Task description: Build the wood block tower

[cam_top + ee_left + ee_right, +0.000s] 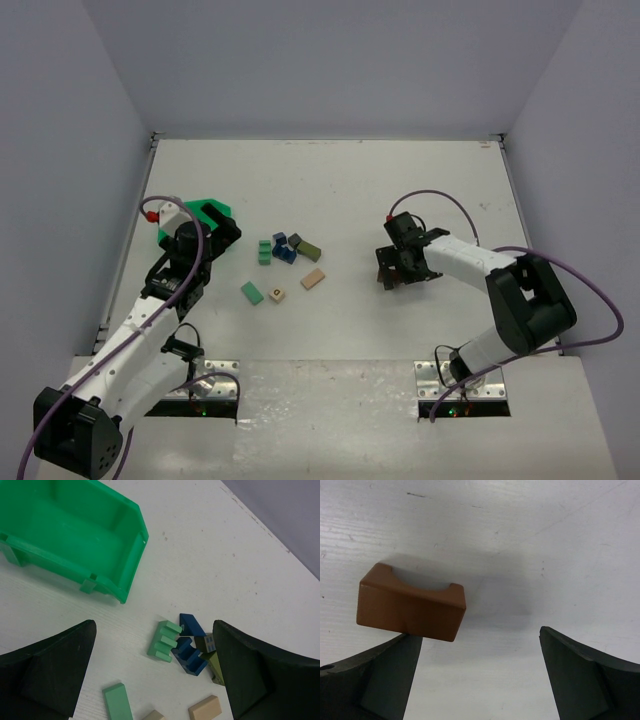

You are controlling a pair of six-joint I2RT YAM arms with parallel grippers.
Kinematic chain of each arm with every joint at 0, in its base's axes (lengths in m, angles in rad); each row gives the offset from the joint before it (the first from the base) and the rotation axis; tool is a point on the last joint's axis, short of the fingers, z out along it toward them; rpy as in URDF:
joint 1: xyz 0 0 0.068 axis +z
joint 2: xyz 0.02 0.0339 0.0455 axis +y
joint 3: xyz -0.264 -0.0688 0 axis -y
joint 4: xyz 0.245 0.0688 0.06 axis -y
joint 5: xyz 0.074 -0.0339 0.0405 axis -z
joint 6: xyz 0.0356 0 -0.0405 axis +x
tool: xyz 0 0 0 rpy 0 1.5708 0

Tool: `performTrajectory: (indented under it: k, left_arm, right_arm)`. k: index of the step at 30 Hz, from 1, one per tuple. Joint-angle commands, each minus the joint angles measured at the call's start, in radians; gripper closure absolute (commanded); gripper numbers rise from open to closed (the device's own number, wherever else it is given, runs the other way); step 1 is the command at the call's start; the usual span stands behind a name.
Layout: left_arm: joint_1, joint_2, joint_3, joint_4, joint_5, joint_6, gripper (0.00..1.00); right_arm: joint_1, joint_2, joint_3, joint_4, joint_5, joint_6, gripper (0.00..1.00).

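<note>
Right hand (479,634) spread wide, brown block (410,605) near one side of it, ungripped. Left hand (154,630) spread wide by green bin, loose blocks (187,652) on counter (225,555); printed block (210,641) marking unreadable.

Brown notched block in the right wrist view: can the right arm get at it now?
Probably yes. The brown block lies on bare table just ahead of the right gripper, jaws open, off toward one finger, with nothing around it.

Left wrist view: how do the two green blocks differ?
The ridged green block has a toothed face; the flat green block is smooth. The ridged one lies close beside the blue blocks; the flat one lies apart. Both are light green and lie on the table.
</note>
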Motion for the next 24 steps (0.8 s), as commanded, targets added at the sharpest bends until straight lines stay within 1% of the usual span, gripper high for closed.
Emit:
performTrajectory:
  k: [1,4,8,13,16,17,21,24]
  left_arm:
    - [-0.002,0.006,0.035,0.041,-0.007,0.006,0.00]
    - [-0.002,0.015,0.037,0.040,-0.007,0.008,0.00]
    - [-0.002,0.015,0.037,0.040,-0.007,0.008,0.00]
    - [-0.002,0.047,0.045,0.052,0.012,0.013,0.00]
    - [-0.002,0.105,0.068,0.053,0.052,0.027,0.00]
    - [-0.004,0.113,0.069,0.051,0.059,0.028,0.00]
    - [-0.009,0.133,0.080,0.053,0.068,0.027,0.00]
    - [-0.019,0.123,0.074,0.055,0.077,0.027,0.00]
  right_arm:
    - [-0.008,0.012,0.023,0.043,0.034,0.018,0.01]
    - [-0.017,0.026,0.027,0.040,0.046,0.018,0.01]
    - [-0.019,0.009,0.017,0.039,0.010,0.015,0.01]
    - [-0.017,-0.065,0.025,-0.042,-0.003,-0.004,0.01]
    - [-0.010,-0.144,0.015,-0.055,-0.066,-0.015,0.01]
    - [-0.001,-0.151,0.013,-0.047,-0.080,-0.023,0.01]
    - [0.116,-0.295,0.005,0.015,-0.172,-0.123,0.01]
    - [0.189,-0.289,0.057,0.051,-0.156,-0.174,0.01]
